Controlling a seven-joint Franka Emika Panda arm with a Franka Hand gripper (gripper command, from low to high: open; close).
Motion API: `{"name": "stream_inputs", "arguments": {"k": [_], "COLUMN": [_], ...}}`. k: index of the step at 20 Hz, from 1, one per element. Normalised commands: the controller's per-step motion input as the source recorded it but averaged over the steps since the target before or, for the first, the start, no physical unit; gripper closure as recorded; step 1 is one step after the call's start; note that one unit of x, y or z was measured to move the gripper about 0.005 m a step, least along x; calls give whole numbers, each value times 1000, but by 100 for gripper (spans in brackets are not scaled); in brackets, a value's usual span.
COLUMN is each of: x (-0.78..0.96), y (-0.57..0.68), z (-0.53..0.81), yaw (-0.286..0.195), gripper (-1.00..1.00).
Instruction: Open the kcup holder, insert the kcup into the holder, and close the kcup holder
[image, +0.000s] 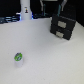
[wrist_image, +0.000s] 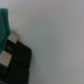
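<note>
The gripper (image: 53, 7) is seen in the exterior view only as a dark, blurred shape at the upper edge, above the far end of the table. Its jaws cannot be made out, so it cannot be told whether they stand wide or narrow, and nothing is seen held in it. In the wrist view a teal shape (wrist_image: 4, 24) is cut off at the picture's edge; what it belongs to cannot be told.

Just below the gripper in the exterior view, the kcup holder (image: 62, 27) is found: a black boxy unit set at an angle on the white table (image: 50, 60), with two pale marks on its facing side. In the wrist view a corner of the kcup holder (wrist_image: 19, 59) is shown as a dark block with a pale patch beside it. Whether its tray is drawn out cannot be told.

The kcup (image: 19, 58) is placed well apart from the holder, toward the exterior view's left and nearer the camera. It is seen as a small white upright cylinder with a green and blue lid.

A tall white bottle-shaped object (image: 25, 11) is seen at the table's far side.
</note>
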Motion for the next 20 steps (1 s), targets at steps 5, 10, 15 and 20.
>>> {"name": "stream_inputs", "arguments": {"k": [5,10,15,20], "x": [-262,-302,-328,-244], "y": [687,677,638,512], "z": [5,2,-60,-218], "yaw": [-190,-173,-158,-136], "gripper": [-100,-100,-100,-100]}}
